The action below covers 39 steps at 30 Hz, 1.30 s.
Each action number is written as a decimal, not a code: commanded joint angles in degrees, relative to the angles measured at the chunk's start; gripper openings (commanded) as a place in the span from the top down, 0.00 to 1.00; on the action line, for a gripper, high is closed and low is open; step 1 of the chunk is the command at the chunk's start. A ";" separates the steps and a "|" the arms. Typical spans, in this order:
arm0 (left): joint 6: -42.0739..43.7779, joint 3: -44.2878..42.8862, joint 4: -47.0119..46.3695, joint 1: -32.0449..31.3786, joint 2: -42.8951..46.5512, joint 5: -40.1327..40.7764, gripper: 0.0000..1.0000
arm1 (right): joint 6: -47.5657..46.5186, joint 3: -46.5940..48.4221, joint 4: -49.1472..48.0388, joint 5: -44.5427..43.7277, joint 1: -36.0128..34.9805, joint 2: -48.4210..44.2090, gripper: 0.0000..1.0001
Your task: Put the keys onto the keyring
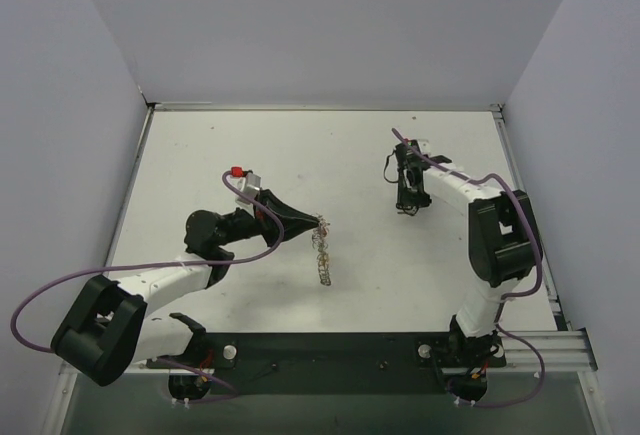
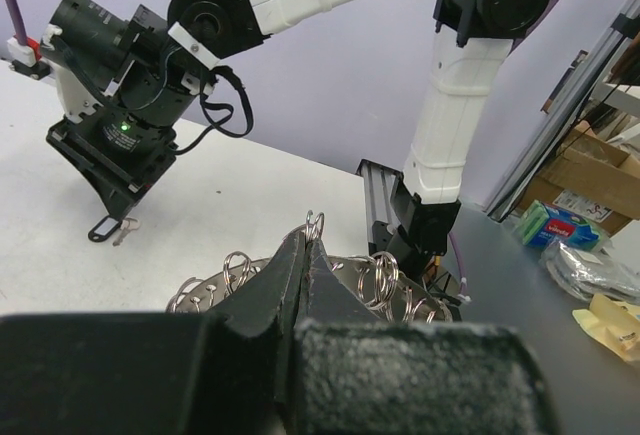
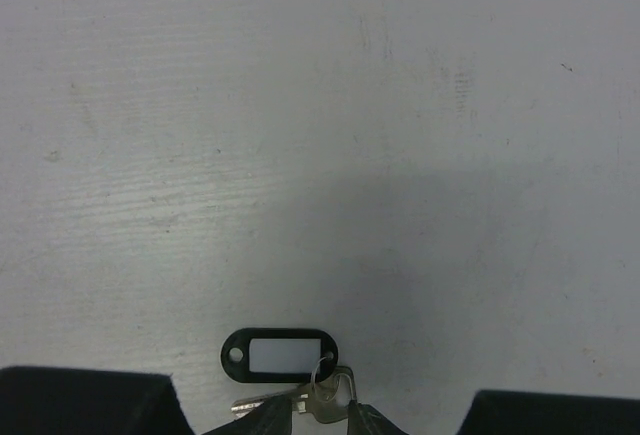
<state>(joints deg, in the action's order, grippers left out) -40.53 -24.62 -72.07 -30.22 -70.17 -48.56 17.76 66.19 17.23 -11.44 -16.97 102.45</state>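
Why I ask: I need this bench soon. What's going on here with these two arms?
The left gripper is shut on the keyring, a big metal ring hung with small loops, near the middle of the table. The right gripper is down at the keys, which lie on the table with a black tag. Its fingers flank them; whether they grip yet is unclear. No key shows on the ring.

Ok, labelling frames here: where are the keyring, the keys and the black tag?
keyring (image 2: 383, 277), left wrist view, rim loop.
keys (image 3: 322, 405), right wrist view, silver metal.
black tag (image 3: 278, 353), right wrist view, white label window.
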 commanded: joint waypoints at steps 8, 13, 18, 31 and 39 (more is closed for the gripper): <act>-1.57 -2.19 -23.20 0.95 1.26 -0.57 1.00 | -0.62 5.35 4.82 0.10 0.71 5.39 0.76; -2.00 -2.27 -23.38 1.12 1.62 -0.75 1.00 | -0.62 5.44 5.18 -0.16 1.41 5.56 0.81; -2.09 -1.92 -23.38 1.39 1.97 -0.84 1.00 | -0.62 5.35 5.35 0.45 1.77 5.56 0.97; -1.66 -1.66 -21.71 1.83 3.20 -1.19 1.00 | -3.52 3.24 3.69 4.32 1.59 -3.82 1.00; 0.45 -1.22 -17.06 1.83 5.57 -1.37 1.00 | -4.83 1.92 3.07 12.21 0.63 -10.77 1.00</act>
<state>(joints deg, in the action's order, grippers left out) -41.34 -24.62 -72.27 -28.75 -67.29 -49.82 14.61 68.99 19.33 -3.84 -15.49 95.35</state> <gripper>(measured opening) 0.022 0.026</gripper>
